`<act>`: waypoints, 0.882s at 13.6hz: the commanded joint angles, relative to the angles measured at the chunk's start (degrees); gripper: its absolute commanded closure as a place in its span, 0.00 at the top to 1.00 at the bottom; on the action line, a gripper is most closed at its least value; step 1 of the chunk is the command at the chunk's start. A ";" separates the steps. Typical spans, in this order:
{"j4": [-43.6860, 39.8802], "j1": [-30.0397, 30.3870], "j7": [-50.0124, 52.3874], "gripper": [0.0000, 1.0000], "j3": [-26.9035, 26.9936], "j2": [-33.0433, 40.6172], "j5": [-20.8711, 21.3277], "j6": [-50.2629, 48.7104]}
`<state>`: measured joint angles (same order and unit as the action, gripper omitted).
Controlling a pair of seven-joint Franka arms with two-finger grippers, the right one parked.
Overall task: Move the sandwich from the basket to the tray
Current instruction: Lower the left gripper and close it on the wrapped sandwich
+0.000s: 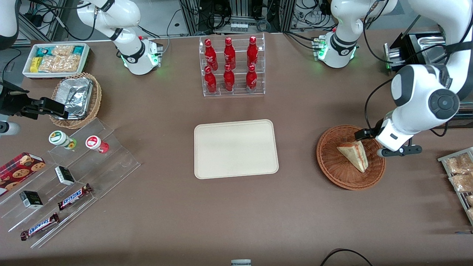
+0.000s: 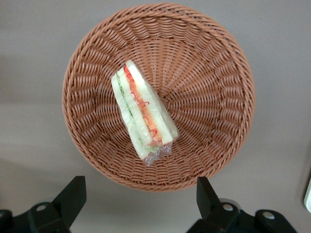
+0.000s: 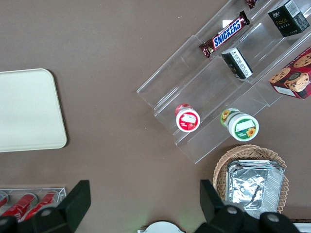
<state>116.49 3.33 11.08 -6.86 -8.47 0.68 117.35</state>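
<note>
The sandwich [image 1: 354,155], a wrapped wedge of pale bread with red and green filling, lies in the round reddish-brown wicker basket [image 1: 332,162] toward the working arm's end of the table. In the left wrist view the sandwich [image 2: 143,114] lies on its side near the basket's [image 2: 209,87] middle. My left gripper [image 1: 364,135] hangs above the basket's rim, open and empty; in the wrist view the gripper [image 2: 138,199] has its black fingers [image 2: 73,194] spread wide over the table just outside the rim. The cream-beige tray [image 1: 235,148] lies bare at the table's middle.
A clear rack of red bottles [image 1: 232,66] stands farther from the camera than the tray. Toward the parked arm's end are a foil-filled wicker basket [image 1: 75,98], a white snack bin [image 1: 55,59] and clear stepped shelves [image 1: 74,177]. Snack packets [image 1: 460,173] lie beside the basket.
</note>
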 commanded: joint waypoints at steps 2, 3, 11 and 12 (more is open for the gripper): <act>0.05 -0.07 13.39 1.00 -0.08 -2.24 0.46 3.23; 0.05 -0.07 18.23 1.00 -0.08 -2.95 0.46 4.37; 3.13 0.01 24.51 1.00 0.00 -5.24 0.46 11.77; 3.13 0.01 24.78 1.00 0.01 -5.76 0.46 11.77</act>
<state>119.20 3.32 34.33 -6.86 -13.58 0.70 127.90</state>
